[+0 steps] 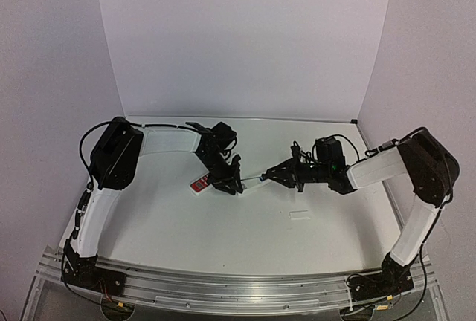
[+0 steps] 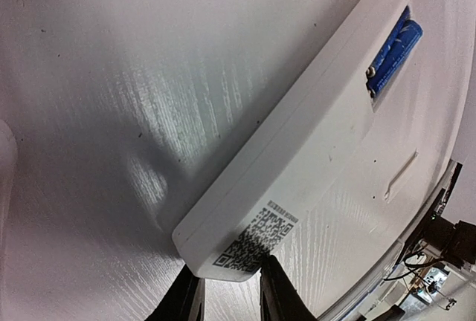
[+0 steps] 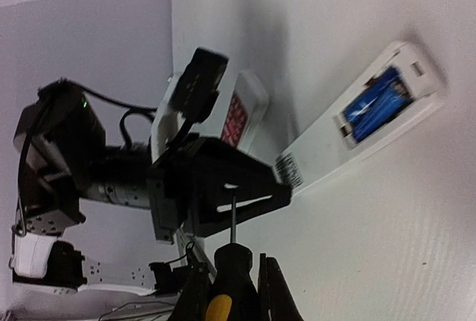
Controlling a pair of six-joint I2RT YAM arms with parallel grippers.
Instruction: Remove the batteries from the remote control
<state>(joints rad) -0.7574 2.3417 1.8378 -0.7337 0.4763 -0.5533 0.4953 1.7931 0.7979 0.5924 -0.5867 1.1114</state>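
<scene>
The remote control is long, slim and white, held tilted with its plain back up. The back shows a QR mark and an open compartment. Two blue batteries lie in that compartment and also show in the right wrist view. My left gripper is shut on the remote's QR end. My right gripper is shut on a black-and-yellow screwdriver, just right of the remote. The screwdriver's thin shaft points toward the left gripper's black body.
A shorter red-faced remote lies just left of the left gripper. A small flat white cover piece lies on the table toward the front right. White walls stand close at the back and sides.
</scene>
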